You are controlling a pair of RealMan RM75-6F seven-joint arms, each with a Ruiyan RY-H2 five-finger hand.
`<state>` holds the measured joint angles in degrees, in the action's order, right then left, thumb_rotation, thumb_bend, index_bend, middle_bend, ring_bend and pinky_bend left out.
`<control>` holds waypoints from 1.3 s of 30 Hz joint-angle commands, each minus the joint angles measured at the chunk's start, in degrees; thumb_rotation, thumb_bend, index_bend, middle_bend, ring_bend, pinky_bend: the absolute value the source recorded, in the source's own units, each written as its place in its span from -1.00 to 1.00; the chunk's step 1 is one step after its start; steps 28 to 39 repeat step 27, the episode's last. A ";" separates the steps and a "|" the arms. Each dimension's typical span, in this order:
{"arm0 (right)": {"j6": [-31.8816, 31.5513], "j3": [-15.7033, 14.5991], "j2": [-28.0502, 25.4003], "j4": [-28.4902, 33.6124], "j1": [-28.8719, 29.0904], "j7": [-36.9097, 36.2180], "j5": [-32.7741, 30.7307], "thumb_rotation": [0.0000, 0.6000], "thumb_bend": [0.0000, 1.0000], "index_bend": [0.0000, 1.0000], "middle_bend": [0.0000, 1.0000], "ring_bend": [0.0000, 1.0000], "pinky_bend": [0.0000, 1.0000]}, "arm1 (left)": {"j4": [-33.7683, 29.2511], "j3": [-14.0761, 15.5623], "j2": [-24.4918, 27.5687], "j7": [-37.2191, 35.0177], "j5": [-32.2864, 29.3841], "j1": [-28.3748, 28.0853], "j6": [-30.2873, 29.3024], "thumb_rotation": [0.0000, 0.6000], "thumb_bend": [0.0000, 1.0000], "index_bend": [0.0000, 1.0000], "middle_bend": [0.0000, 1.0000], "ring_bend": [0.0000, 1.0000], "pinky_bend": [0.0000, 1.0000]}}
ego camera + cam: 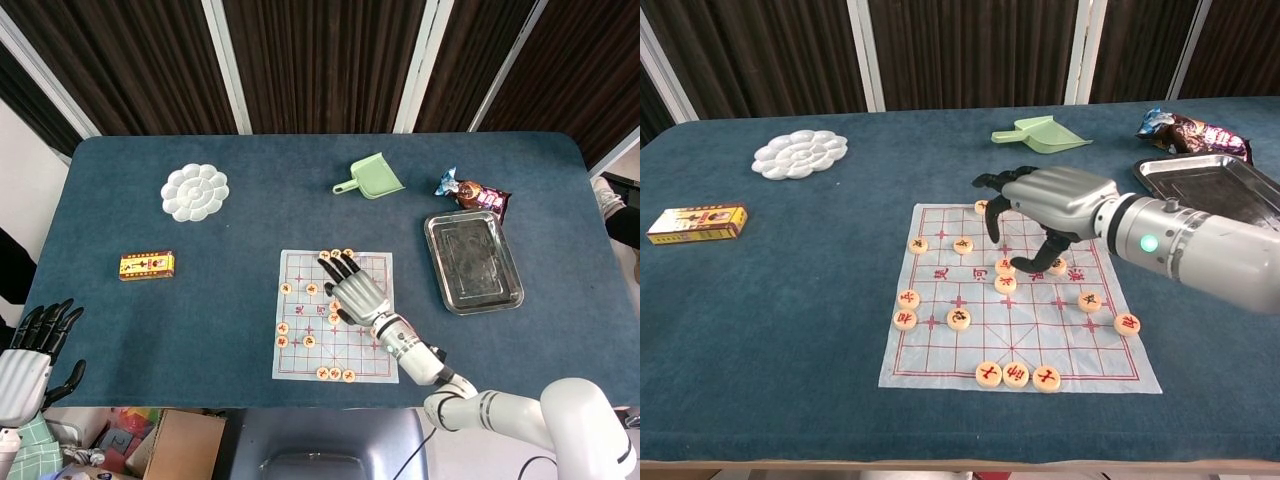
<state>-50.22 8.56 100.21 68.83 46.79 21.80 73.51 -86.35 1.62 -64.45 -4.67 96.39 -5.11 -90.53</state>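
So right hand hovers over the chess board, fingers curled but apart, holding nothing | nearest piece just below fingertips | left hand off the counter, fingers spread

A white flower-shaped paint palette lies far left, a yellow-red box nearer. A green dustpan, a snack packet and a steel tray lie right.
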 commanded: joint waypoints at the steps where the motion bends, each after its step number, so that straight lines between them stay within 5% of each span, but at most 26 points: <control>1: -4.82 -0.70 -4.75 6.19 -2.60 -2.19 2.84 1.00 -0.04 -0.12 -0.83 -1.00 -1.00 | 0.02 0.00 0.00 0.04 0.01 0.05 -0.09 1.00 -0.16 -1.00 -1.00 -1.00 -0.95; 6: -16.07 -4.76 -15.09 18.19 -9.89 -6.07 9.68 1.00 -0.04 -0.52 -0.95 -1.00 -1.00 | -0.03 -0.02 -0.07 0.23 0.06 0.14 -0.28 1.00 -0.16 -1.00 -1.00 -1.00 -0.95; 10: -22.67 -11.97 -26.34 28.59 -17.93 -5.23 12.44 1.00 -0.04 -0.95 -1.00 -1.00 -1.00 | -0.06 -0.05 -0.34 0.76 0.30 0.25 -0.66 1.00 -0.16 -1.00 -1.00 -1.00 -0.95; 13: -28.51 -18.13 -32.87 32.73 -25.28 -4.24 13.58 1.00 -0.09 -1.00 -1.00 -1.00 -1.00 | -0.13 -0.17 -0.61 1.57 0.13 0.34 -0.71 1.00 -0.16 -1.00 -1.00 -1.00 -0.95; 16: -36.76 -21.61 -34.20 29.75 -33.03 -10.07 15.54 1.00 -0.16 -1.00 -1.00 -1.00 -1.00 | -0.26 -0.32 -0.90 2.41 -0.06 0.41 -0.77 1.00 -0.16 -1.00 -1.00 -1.00 -0.95; 21: -44.04 -21.86 -32.85 22.84 -38.70 -15.40 19.68 1.00 -0.18 -1.00 -1.00 -1.00 -1.00 | -0.12 -0.75 -1.61 3.63 -0.47 0.29 -0.64 1.00 -0.16 -1.00 -1.00 -1.00 -0.95; 39: -42.56 -20.71 -32.86 21.89 -39.41 -16.09 20.67 1.00 -0.18 -1.00 -1.00 -1.00 -1.00 | -0.49 -0.54 -2.14 5.38 -0.26 0.16 -0.09 1.00 -0.16 -1.00 -1.00 -1.00 -0.95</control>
